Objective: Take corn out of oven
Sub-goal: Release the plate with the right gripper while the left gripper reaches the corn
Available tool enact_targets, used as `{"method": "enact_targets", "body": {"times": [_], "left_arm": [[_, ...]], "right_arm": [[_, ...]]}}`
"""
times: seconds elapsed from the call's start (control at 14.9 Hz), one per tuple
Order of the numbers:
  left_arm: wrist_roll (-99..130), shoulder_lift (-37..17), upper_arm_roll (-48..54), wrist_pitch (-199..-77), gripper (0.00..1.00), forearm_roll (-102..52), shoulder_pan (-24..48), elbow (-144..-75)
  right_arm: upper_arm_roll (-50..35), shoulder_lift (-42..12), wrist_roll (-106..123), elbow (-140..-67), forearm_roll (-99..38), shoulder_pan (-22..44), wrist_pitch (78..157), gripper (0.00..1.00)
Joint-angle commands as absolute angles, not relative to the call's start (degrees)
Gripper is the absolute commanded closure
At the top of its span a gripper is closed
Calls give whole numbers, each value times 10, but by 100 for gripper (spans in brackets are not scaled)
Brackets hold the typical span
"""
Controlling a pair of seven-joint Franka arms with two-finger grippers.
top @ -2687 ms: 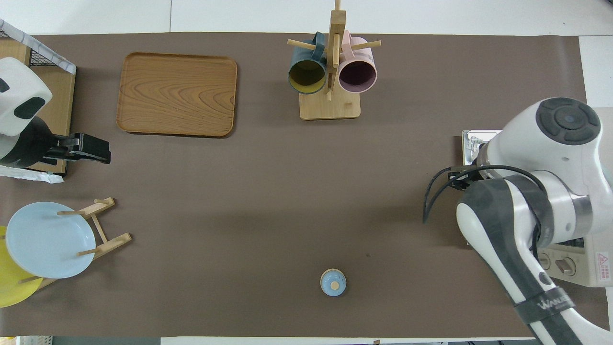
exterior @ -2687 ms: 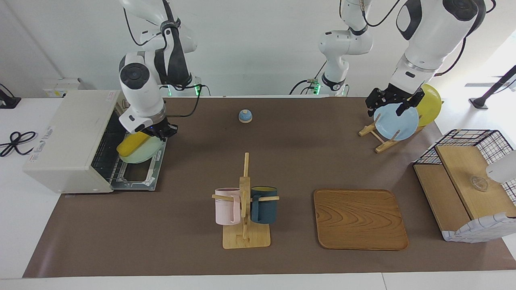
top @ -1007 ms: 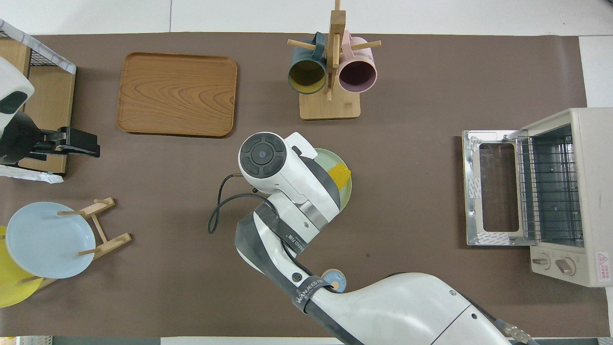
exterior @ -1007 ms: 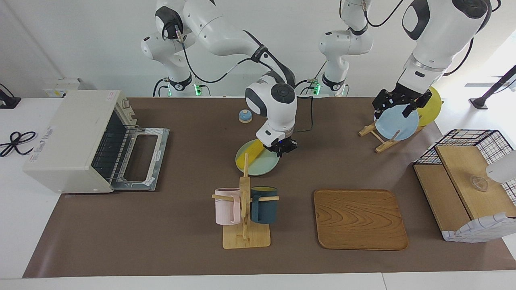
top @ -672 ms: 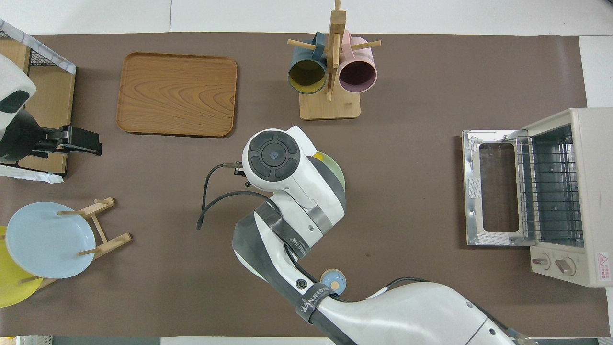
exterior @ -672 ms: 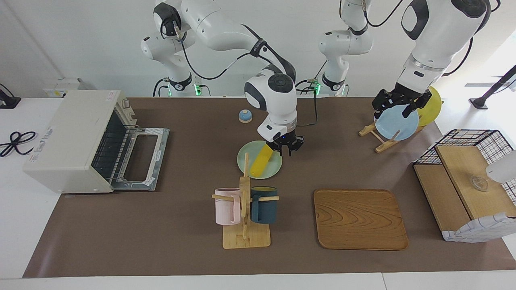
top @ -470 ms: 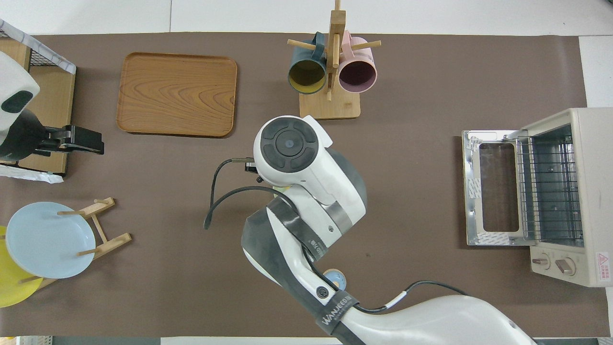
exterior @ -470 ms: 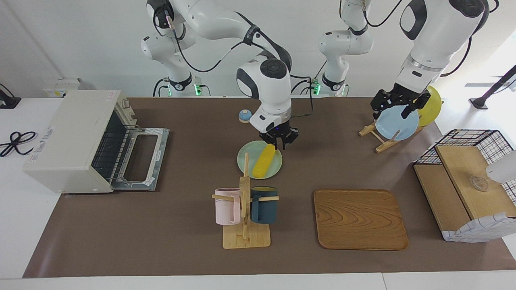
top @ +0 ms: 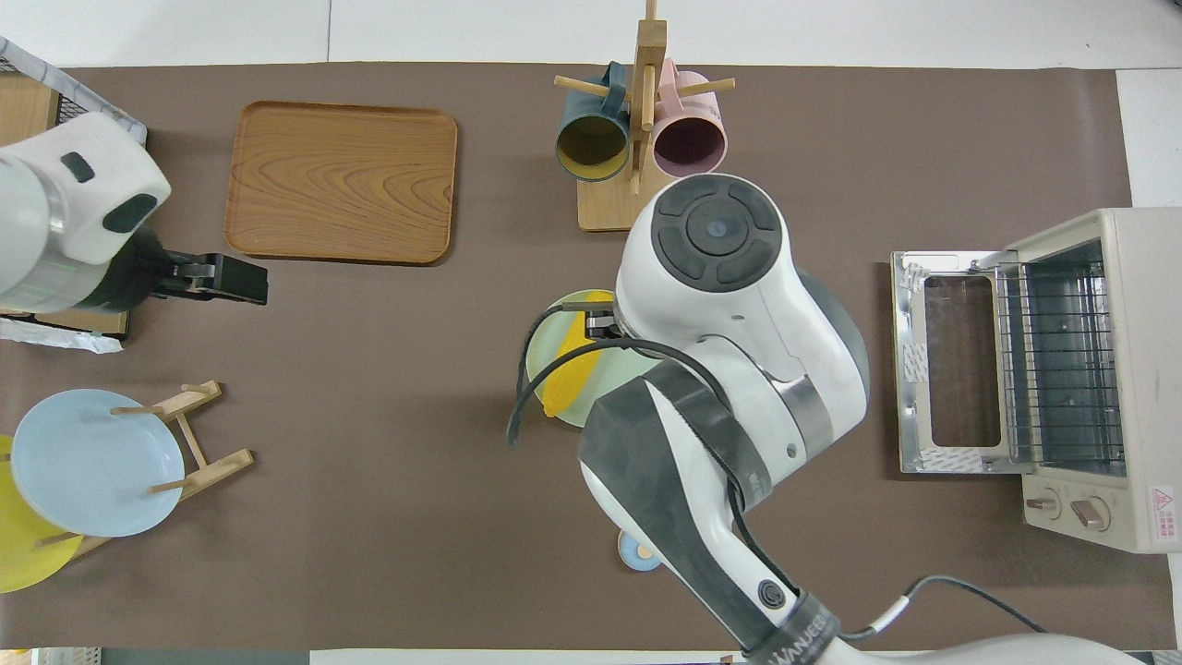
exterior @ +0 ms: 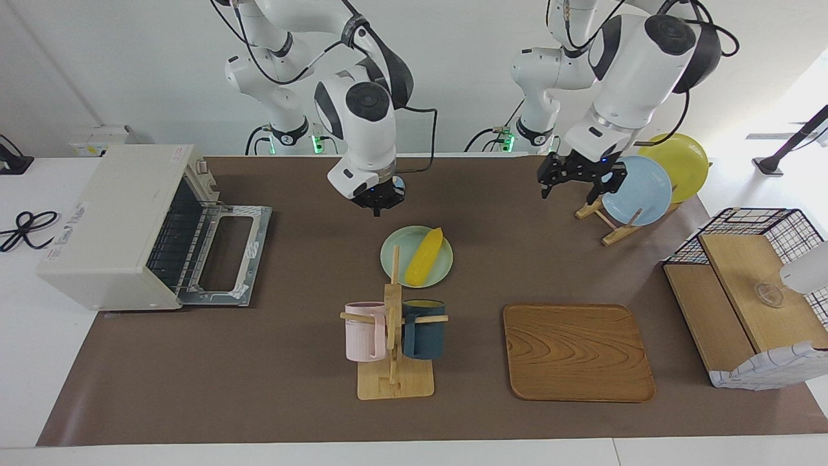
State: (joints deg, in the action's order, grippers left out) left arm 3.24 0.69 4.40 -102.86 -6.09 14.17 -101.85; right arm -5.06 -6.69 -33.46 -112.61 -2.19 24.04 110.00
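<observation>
The yellow corn [exterior: 424,256] lies on a pale green plate [exterior: 396,254] on the table's middle, just nearer the robots than the mug stand. In the overhead view the corn [top: 567,369] and plate [top: 591,411] show partly under the right arm. The off-white oven [exterior: 113,220] stands at the right arm's end, its door [exterior: 223,254] folded down and its wire rack [top: 1062,369] bare. My right gripper [exterior: 377,206] is open and empty, raised over the table between the plate and the robots. My left gripper [exterior: 569,193] is open and empty, in the air beside the plate rack.
A wooden stand with a pink mug [exterior: 363,331] and a dark blue mug [exterior: 424,329] stands close to the plate. A wooden tray [exterior: 577,353], a rack with a blue plate [exterior: 637,191] and a yellow plate [exterior: 682,158], a wire basket [exterior: 750,298] and a small blue bell [top: 635,554] are on the table.
My right gripper carried the plate with the corn from the oven to the table's middle, set it down, let go and rose toward the robots. My left gripper moved toward the table's middle.
</observation>
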Motion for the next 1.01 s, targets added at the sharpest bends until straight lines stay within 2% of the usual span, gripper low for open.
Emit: {"method": "enact_targets", "body": {"times": [0.0, 0.13, 0.27, 0.47, 0.67, 0.94], "left_arm": [[53, -38, 36, -1074, 0, -76, 204, -1020], [69, -78, 36, -1119, 0, -76, 245, -1020], [69, -116, 36, -1157, 0, -79, 276, -1019], [70, -173, 35, -1203, 0, -89, 318, -1000], [67, -235, 35, -1223, 0, -77, 328, -973], [62, -264, 36, -1247, 0, -77, 353, -973]], "right_arm": [[-54, -5, -236, -1258, -26, 144, 1146, 100], [-54, 8, -179, -1299, -1, 97, 1162, 100], [-54, 16, -166, -1337, 18, 77, 1213, 100], [-54, 20, -159, -1365, 32, 67, 1248, 100], [-54, 22, -111, -1373, 50, 22, 1259, 100], [-54, 23, -109, -1382, 66, 0, 1272, 100]]}}
